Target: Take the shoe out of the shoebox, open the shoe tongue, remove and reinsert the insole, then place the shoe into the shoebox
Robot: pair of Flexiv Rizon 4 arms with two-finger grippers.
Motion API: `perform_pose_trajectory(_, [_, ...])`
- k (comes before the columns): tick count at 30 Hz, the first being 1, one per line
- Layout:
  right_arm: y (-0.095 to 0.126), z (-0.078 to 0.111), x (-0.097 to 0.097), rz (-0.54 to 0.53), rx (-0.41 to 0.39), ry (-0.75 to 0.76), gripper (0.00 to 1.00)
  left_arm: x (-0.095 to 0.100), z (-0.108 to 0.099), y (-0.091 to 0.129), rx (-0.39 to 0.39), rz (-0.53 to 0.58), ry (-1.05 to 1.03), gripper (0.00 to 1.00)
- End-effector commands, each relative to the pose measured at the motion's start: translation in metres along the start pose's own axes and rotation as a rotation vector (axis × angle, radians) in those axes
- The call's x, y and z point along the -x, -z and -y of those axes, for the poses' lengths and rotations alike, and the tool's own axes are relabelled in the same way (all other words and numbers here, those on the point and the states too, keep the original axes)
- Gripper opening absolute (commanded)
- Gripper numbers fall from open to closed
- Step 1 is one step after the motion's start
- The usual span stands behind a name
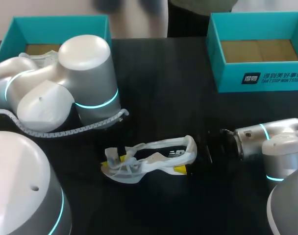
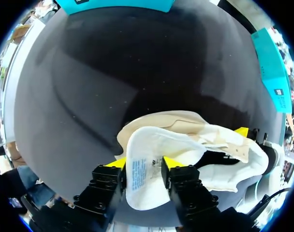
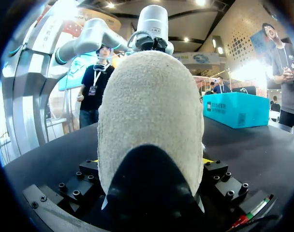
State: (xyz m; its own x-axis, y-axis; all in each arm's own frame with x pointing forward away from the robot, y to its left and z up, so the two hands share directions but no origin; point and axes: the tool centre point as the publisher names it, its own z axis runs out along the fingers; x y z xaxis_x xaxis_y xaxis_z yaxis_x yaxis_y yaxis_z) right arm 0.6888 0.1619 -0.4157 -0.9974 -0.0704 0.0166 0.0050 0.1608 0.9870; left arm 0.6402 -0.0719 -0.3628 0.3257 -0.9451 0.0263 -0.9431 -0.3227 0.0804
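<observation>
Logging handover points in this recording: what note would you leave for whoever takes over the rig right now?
Left gripper: shut on the shoe tongue.
Right gripper: shut on the shoe at its heel.
The shoe lies on its side on the table; left shoebox and right shoebox both empty.
Done: shoe out, tongue gripped.
Left: insole out and back in (no loose insole visible), shoe back into a box.

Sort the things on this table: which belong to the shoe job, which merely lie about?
Job: shoe; tongue, held by left claw; right claw, on the heel; left shoebox or right shoebox.
Lying about: whichever shoebox is spare; cannot tell which.
</observation>
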Motion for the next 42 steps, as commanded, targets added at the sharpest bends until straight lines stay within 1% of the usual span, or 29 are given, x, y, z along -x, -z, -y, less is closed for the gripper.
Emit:
perform_pose_trajectory(1, [-0.001, 0.0, 0.001, 0.0, -0.003, -0.001, 0.0, 0.011, -0.005, 0.01, -0.017, -0.013, -0.008, 0.49])
perform_pose_trajectory(4, [-0.001, 0.0, 0.001, 0.0, -0.003, -0.001, 0.0, 0.013, -0.006, 0.016, -0.034, -0.014, -0.02, 0.52])
perform_pose_trajectory(5, [-0.001, 0.0, 0.001, 0.0, -0.003, -0.001, 0.0, 0.014, -0.007, 0.019, -0.034, -0.017, -0.025, 0.54])
perform_pose_trajectory(7, [-0.001, 0.0, 0.001, 0.0, -0.003, -0.001, 0.0, 0.015, -0.007, 0.025, -0.031, -0.028, -0.03, 0.62])
perform_pose_trajectory(8, [-0.001, 0.0, 0.001, 0.0, -0.003, -0.001, 0.0, 0.015, -0.007, 0.028, -0.031, -0.034, -0.032, 0.64])
perform_pose_trajectory(10, [-0.001, 0.0, 0.001, 0.0, -0.003, -0.001, 0.0, 0.015, -0.008, 0.037, -0.034, -0.052, -0.038, 0.65])
perform_pose_trajectory(12, [-0.001, 0.0, 0.001, 0.0, -0.003, -0.001, 0.0, 0.014, -0.008, 0.046, -0.036, -0.072, -0.046, 0.72])
perform_pose_trajectory(16, [-0.001, 0.0, 0.001, 0.0, -0.003, -0.001, 0.0, 0.008, -0.006, 0.07, -0.047, -0.121, -0.078, 0.8])
perform_pose_trajectory(19, [-0.001, 0.0, 0.001, 0.0, -0.003, -0.001, 0.0, 0.0, -0.003, 0.088, -0.057, -0.157, -0.1, 0.8])
perform_pose_trajectory(20, [-0.001, 0.0, 0.001, 0.0, -0.003, -0.001, 0.0, -0.003, -0.002, 0.094, -0.06, -0.169, -0.111, 0.79])
perform_pose_trajectory(23, [-0.001, 0.0, 0.001, 0.0, -0.003, -0.001, 0.0, -0.015, -0.001, 0.108, -0.074, -0.199, -0.147, 0.81])
perform_pose_trajectory(29, [-0.001, 0.0, 0.001, 0.0, -0.003, -0.001, 0.0, -0.037, -0.008, 0.132, -0.1, -0.217, -0.257, 0.82])
perform_pose_trajectory(31, [-0.001, 0.0, 0.001, 0.0, -0.003, -0.001, 0.0, -0.042, -0.013, 0.138, -0.104, -0.216, -0.307, 0.82])
perform_pose_trajectory(32, [-0.001, 0.0, 0.001, 0.0, -0.003, -0.001, 0.0, -0.044, -0.016, 0.141, -0.101, -0.215, -0.347, 0.79])
perform_pose_trajectory(35, [-0.001, 0.0, 0.001, 0.0, -0.003, -0.001, 0.0, -0.051, -0.024, 0.148, -0.092, -0.203, -0.445, 0.79])
perform_pose_trajectory(37, [-0.001, 0.0, 0.001, 0.0, -0.003, -0.001, 0.0, -0.06, -0.027, 0.152, -0.09, -0.198, -0.507, 0.81])
perform_pose_trajectory(38, [-0.001, 0.0, 0.001, 0.0, -0.003, -0.001, 0.0, -0.065, -0.028, 0.154, -0.077, -0.191, -0.559, 0.81])
perform_pose_trajectory(39, [-0.001, 0.0, 0.001, 0.0, -0.003, -0.001, 0.0, -0.071, -0.028, 0.155, -0.081, -0.197, -0.576, 0.8])
perform_pose_trajectory(40, [-0.001, 0.0, 0.001, 0.0, -0.003, -0.001, 0.0, -0.077, -0.029, 0.156, -0.086, -0.195, -0.608, 0.75])
perform_pose_trajectory(42, [-0.001, 0.0, 0.001, 0.0, -0.003, -0.001, 0.0, -0.088, -0.028, 0.161, -0.07, -0.21, -0.662, 0.56])
